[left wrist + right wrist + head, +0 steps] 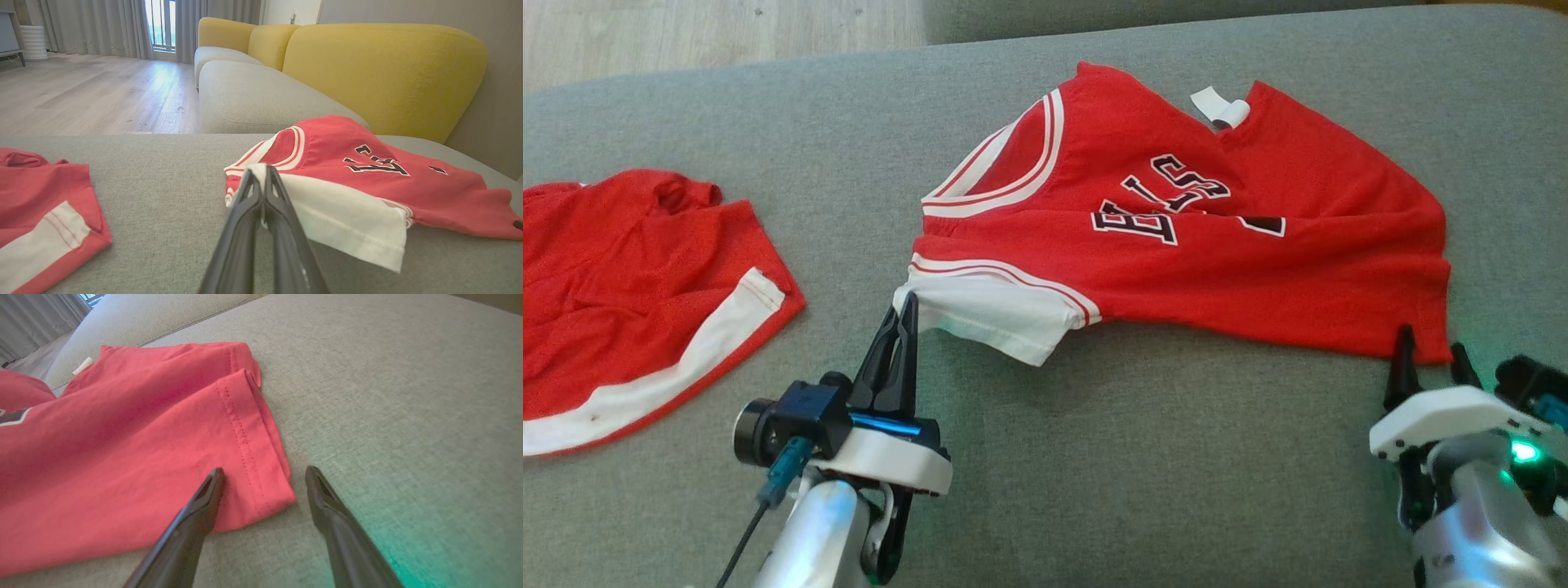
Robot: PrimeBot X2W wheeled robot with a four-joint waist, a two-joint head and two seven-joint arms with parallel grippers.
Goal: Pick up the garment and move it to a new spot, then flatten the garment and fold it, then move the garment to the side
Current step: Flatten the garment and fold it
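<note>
The garment (1176, 245) is a red jersey with white trim and black lettering, lying rumpled across the grey couch seat. Its white sleeve (988, 314) points toward me. My left gripper (907, 306) is shut on the edge of that sleeve; in the left wrist view the white cloth (347, 208) wraps over the closed tips of the left gripper (261, 171). My right gripper (1431, 343) stands open at the garment's near right hem corner. In the right wrist view the right gripper (265, 471) straddles that corner of the garment (122, 437), one finger over the cloth, the other over bare cushion.
A second red piece with a white band (629, 286) lies at the far left of the grey seat (1135, 457). A white label (1221, 106) sticks up at the jersey's far edge. Yellow sofa backs (384, 69) and wooden floor (94, 94) lie beyond.
</note>
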